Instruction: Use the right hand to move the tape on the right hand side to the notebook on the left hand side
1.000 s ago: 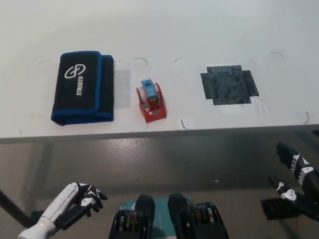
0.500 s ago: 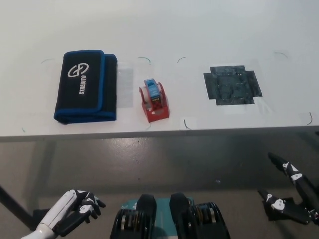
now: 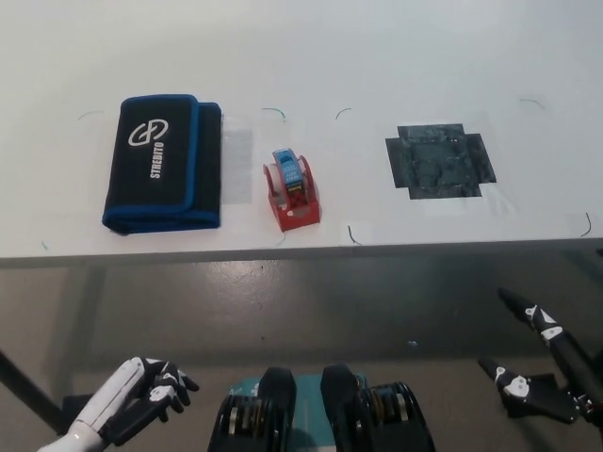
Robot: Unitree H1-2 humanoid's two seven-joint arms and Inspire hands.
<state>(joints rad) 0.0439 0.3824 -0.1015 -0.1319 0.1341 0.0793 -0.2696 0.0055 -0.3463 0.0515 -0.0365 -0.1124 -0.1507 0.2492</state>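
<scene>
A red tape dispenser (image 3: pixel 293 191) with a blue roll stands on the white table (image 3: pixel 311 66), near its front edge and just right of a black, blue-edged folder-like notebook (image 3: pixel 162 163) marked STREBITO. My black right hand (image 3: pixel 542 363) hangs below the table's edge at the lower right, fingers spread, holding nothing. My white left hand (image 3: pixel 141 398) rests low at the lower left, fingers loosely curled and apart, empty. Both hands are far from the tape.
A dark cross-shaped patch (image 3: pixel 439 160) lies flat on the table at the right. Small corner marks are drawn around the patch and the tape. The floor (image 3: pixel 311 301) below the front edge is grey-brown.
My right hand has dropped lower and shifted slightly left with fingers spread. My left hand has sunk lower too. The view shifted a little a second ago; tape and notebook stay put.
</scene>
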